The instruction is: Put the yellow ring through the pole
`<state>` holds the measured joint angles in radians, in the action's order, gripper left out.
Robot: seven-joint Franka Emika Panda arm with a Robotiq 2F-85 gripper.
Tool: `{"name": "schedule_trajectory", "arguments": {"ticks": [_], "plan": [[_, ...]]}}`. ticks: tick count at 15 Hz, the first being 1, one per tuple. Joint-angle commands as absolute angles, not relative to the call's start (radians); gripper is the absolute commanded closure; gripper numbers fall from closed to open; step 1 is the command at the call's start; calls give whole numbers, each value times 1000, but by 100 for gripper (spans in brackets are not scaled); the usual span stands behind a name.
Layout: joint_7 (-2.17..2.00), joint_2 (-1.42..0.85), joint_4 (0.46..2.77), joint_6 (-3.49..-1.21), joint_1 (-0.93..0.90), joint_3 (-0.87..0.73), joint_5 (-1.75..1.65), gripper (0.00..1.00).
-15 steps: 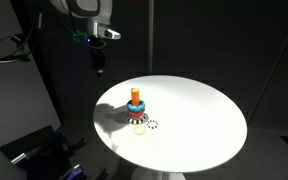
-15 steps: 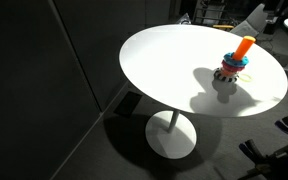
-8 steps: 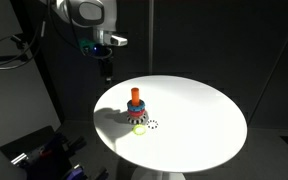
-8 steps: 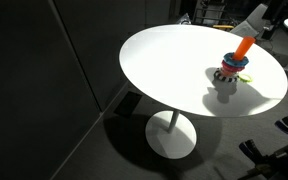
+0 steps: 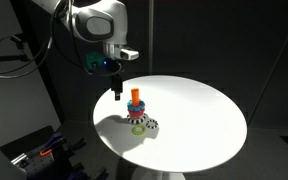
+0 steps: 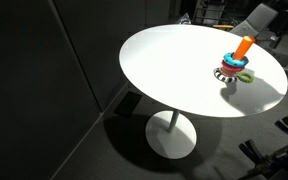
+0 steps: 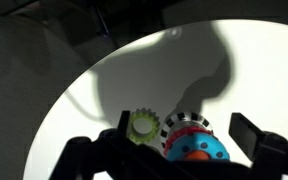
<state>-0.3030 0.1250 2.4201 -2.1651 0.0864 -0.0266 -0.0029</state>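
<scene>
The pole (image 5: 135, 95) is the orange-topped peg of a small stacking toy on the white round table (image 5: 204, 120), with red and blue rings (image 5: 136, 108) around it. It also shows in the exterior view from the other side (image 6: 244, 46). The yellow ring (image 5: 139, 128) lies flat on the table just in front of the toy, free of the pole. In the wrist view the yellow ring (image 7: 142, 125) lies left of the toy's blue ring (image 7: 197, 148). My gripper (image 5: 116, 92) hangs above the table's edge beside the toy. Its fingers (image 7: 184, 124) are open and empty.
A black-and-white speckled ring (image 5: 153, 125) lies beside the yellow ring, at the toy's base (image 7: 184, 122). The surroundings are dark, with the table's pedestal foot (image 6: 172, 135) on the floor. The arm's shadow (image 7: 199, 60) falls across the tabletop.
My gripper has come down and moved toward the stacking toy, from high behind the table to just above its edge. The rings and the toy have not moved.
</scene>
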Motion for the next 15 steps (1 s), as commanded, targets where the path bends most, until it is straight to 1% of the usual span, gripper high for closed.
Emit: {"name": "schedule_trajectory", "arguments": {"ticks": [1,8,15], "plan": [[-339,79,2433,-2246,110,-52,-54,0],[-424,-33,2439,-2448,124,-102,-143,0],[-464,-107,2426,-2489,114,-138,-153,0]]}}
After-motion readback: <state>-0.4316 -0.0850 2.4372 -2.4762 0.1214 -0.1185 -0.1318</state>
